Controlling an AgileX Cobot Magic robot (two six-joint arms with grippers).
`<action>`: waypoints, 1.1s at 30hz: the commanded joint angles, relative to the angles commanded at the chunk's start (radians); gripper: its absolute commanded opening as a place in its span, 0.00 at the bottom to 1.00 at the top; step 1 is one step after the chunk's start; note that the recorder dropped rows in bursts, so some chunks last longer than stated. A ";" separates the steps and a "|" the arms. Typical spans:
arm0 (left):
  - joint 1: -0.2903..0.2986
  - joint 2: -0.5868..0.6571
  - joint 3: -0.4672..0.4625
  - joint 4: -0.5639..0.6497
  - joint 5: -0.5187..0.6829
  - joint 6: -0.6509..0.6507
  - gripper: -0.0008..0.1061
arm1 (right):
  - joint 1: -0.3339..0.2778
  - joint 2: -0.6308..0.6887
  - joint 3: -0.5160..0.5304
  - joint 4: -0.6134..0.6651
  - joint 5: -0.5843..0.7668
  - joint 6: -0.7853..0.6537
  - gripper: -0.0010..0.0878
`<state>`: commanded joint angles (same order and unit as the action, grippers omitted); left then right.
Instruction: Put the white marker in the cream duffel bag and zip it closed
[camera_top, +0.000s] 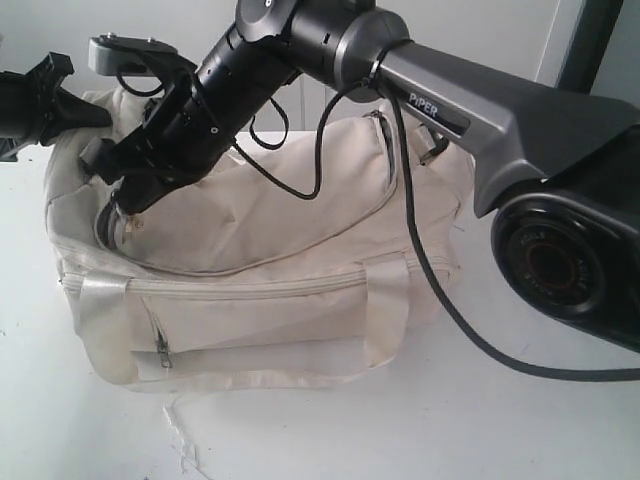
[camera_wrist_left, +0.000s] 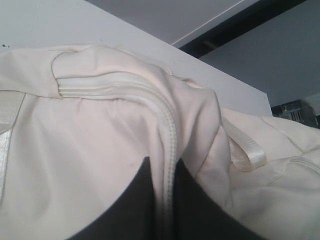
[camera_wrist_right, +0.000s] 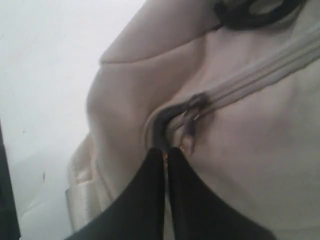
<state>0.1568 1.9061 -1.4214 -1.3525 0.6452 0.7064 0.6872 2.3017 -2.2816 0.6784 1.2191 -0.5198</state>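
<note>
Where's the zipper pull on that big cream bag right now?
The zip pull is on the top zipper at the left end of the cream duffel bag as the exterior view shows it, just beside the tips of the right tool.

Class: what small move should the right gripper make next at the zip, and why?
Probably slide the right gripper toward the end of the cream duffel bag: its fingers pinch beside the slider, a dark gap seems unzipped, and the left gripper holds the fabric.

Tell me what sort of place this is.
Probably a robotics lab or test bench: a white table, a plain pale wall behind, and a dark PIPER-labelled robot arm working on a cream duffel bag.
</note>
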 joint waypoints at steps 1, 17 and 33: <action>0.000 0.000 0.000 0.000 0.000 0.000 0.01 | 0.000 0.000 0.000 0.000 0.002 0.000 0.01; 0.000 0.000 0.000 0.000 0.006 0.000 0.01 | 0.009 0.034 0.000 -0.038 -0.122 0.218 0.55; 0.000 0.000 0.000 0.000 0.010 0.000 0.01 | 0.021 0.112 0.000 0.054 -0.172 0.269 0.67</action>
<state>0.1568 1.9061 -1.4214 -1.3524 0.6554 0.7064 0.7085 2.4135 -2.2816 0.7326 1.0473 -0.2509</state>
